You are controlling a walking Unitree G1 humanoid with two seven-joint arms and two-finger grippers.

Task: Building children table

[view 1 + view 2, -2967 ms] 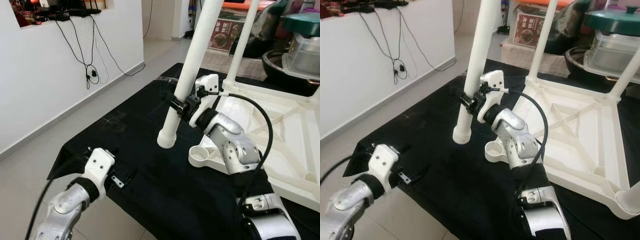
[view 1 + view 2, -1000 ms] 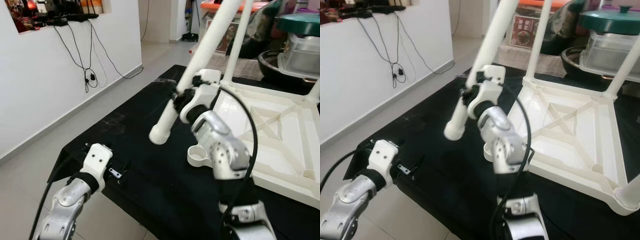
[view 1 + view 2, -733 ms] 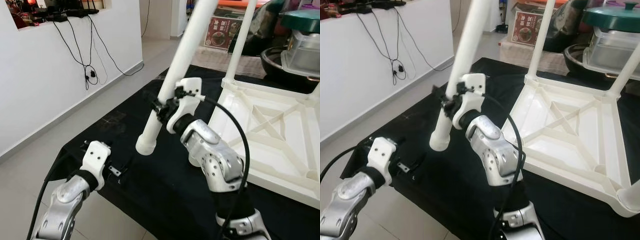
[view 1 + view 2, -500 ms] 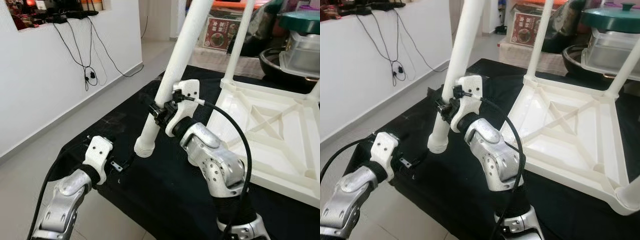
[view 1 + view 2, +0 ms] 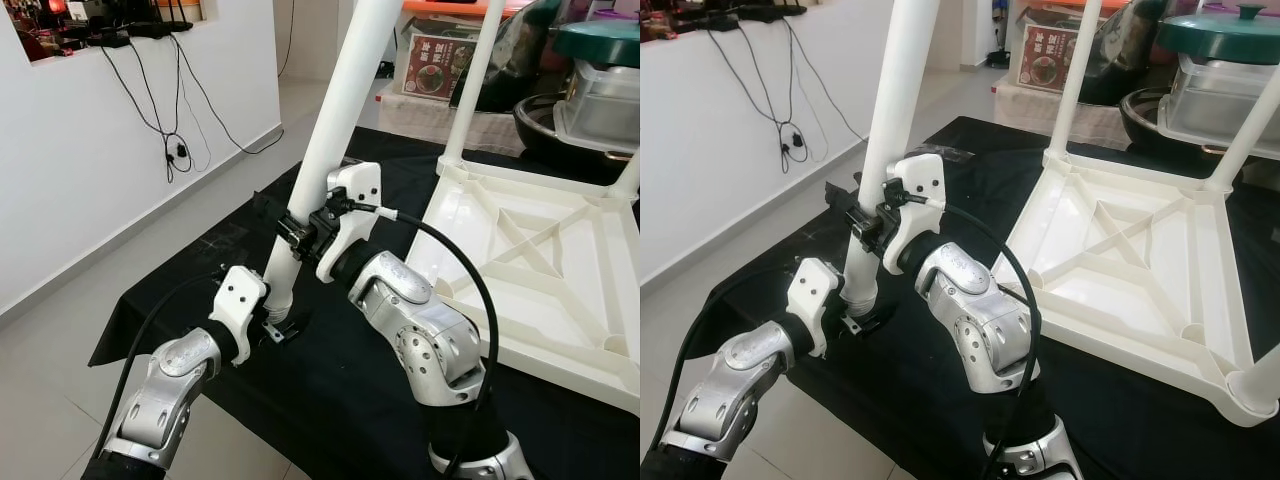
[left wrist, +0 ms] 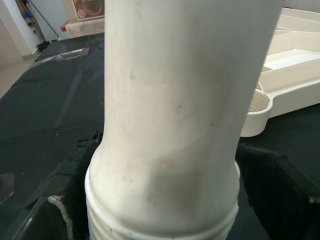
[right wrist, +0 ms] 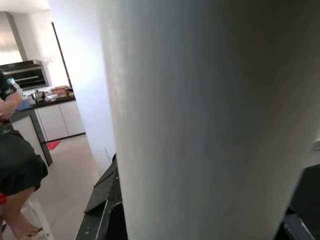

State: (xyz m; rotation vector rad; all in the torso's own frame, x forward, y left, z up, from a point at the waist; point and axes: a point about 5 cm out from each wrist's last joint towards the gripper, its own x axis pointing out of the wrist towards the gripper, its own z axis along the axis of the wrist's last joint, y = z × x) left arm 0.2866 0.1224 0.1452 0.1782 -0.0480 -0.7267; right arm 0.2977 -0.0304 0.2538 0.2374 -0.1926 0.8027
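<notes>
The right tool [image 5: 300, 232] is clamped around a loose white table leg [image 5: 325, 150], holding it nearly upright with its threaded lower end [image 5: 277, 300] just above the black-covered counter [image 5: 190, 270]. The left tool [image 5: 272, 322] sits at that threaded end, its black fingers [image 6: 270, 185] spread wide on either side of the leg without clearly squeezing it. The upturned white tabletop [image 5: 530, 260] lies well apart to the robot's right, three legs already standing in it, with an empty corner socket [image 6: 255, 112] nearest the leg. The risk, as I judge it, is leverage: the leg is long and gripped low, so a swing toward the socket could tip it in the grip, knock the standing legs, or cross the threads on entry.
</notes>
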